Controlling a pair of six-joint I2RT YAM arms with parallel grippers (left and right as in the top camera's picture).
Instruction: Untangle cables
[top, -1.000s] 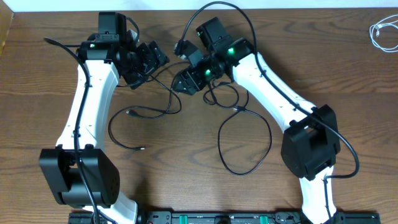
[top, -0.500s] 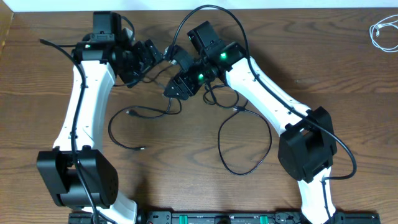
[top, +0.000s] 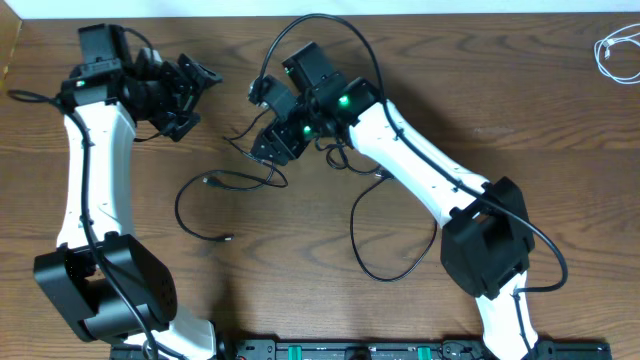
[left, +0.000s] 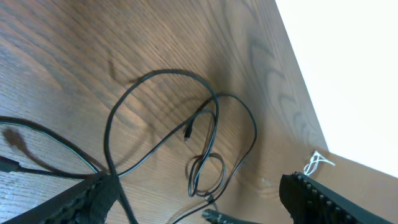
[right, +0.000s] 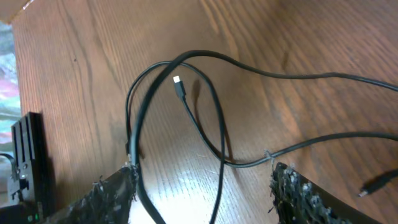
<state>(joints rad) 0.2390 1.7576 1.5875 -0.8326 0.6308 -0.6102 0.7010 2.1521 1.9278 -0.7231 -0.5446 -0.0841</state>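
Left end effector (top: 200, 100): you have its fingers spread wide with nothing between them, over the far left of the tabletop (top: 300, 300), apart from every cord.
Right end effector (top: 253, 122): its fingers stand apart too. In your right wrist view a black cord runs through the gap and passes just beside one finger (right: 109, 193), but nothing is pinched.
Left black cable (top: 178, 207): thin and dark, lying in an open loop left of centre with two small plug ends free on the wood. One strand runs up toward the Right end effector.
Right black cable (top: 353, 228): the same thin cord, in one large loop right of centre, with smaller loops crossing near the Right end effector.
White cable (top: 612, 50): a small bunched coil at the far right corner, well apart from the black ones.
Plug (right: 177, 81): a pale tip on a black cord, lying inside a loop.
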